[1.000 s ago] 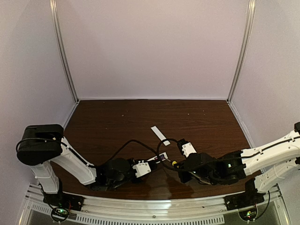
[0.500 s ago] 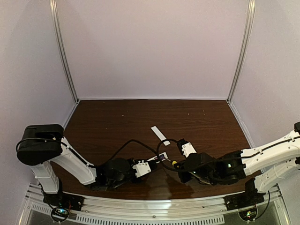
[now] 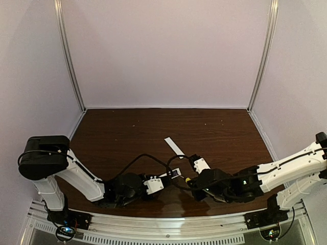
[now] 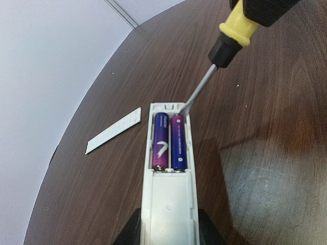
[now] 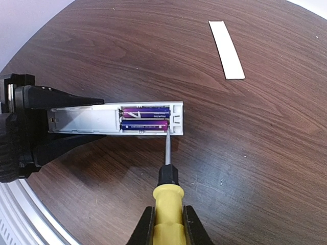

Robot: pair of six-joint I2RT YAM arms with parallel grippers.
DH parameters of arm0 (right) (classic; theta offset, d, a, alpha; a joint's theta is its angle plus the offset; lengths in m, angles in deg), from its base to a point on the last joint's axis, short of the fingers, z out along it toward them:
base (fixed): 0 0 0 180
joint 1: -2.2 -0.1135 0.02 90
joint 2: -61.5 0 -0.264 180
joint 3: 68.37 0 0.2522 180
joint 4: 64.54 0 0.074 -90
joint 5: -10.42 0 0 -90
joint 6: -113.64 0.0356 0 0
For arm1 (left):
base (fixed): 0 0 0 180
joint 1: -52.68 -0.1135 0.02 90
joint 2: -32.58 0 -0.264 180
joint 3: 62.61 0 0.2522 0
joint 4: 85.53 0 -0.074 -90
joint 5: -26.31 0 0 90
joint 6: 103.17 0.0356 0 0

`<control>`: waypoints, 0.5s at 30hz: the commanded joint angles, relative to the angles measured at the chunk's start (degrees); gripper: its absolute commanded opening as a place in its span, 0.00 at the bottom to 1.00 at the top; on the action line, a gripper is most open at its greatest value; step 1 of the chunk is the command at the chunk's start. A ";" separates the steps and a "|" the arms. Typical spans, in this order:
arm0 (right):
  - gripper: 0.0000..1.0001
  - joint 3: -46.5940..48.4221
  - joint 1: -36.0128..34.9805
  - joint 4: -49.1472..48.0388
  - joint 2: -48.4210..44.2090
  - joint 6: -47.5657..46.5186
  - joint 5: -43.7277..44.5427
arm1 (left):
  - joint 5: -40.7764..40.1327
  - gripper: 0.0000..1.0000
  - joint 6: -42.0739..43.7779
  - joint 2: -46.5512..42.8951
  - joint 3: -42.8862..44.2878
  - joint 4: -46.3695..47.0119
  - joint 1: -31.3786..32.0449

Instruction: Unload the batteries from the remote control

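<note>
Dark brown wood, glossy and finely grained, forms the table (image 3: 127, 127). Near its six o'clock edge, the left gripper (image 4: 168, 236) is clamped on one end of the remote control (image 4: 170, 196). The remote is a slim white plastic bar with its cover off and its long recess facing up. The batteries (image 4: 170, 141), two small purple-blue cylinders with silvery ends, lie side by side in that recess, both seated.

The right gripper (image 5: 166, 224) is closed tight around the yellow handle of a screwdriver (image 5: 167, 191), which has a black collar and a thin grey steel shaft. Seen from the left wrist, the shaft comes in from about one o'clock. Its tip sits at the far end of the battery nearer the right arm, against the recess wall. A thin flat white cover strip (image 3: 174, 147) lies loose on the wood at about twelve o'clock from the remote, well apart.

The step in hand looks like prying out the first battery; neither is out. The next move likely calls for a small, careful lever under that battery's end, with the left grip holding the bar steady. Smooth round cells could pop free and roll.
</note>
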 commanded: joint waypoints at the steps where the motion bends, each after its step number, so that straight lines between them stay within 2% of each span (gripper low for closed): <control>1: 0.00 -2.37 0.43 -3.86 -1.65 -2.55 -3.39 | 3.36 0.00 0.05 -0.75 -0.66 7.12 0.15; 8: 0.00 -8.47 1.58 -9.76 -9.57 -3.68 -8.90 | 5.44 0.00 0.05 -2.08 -2.02 8.43 0.20; 15: 0.00 -10.31 2.14 -12.48 -9.51 -3.87 -12.67 | 7.15 0.00 -0.13 -3.38 -3.05 9.23 0.20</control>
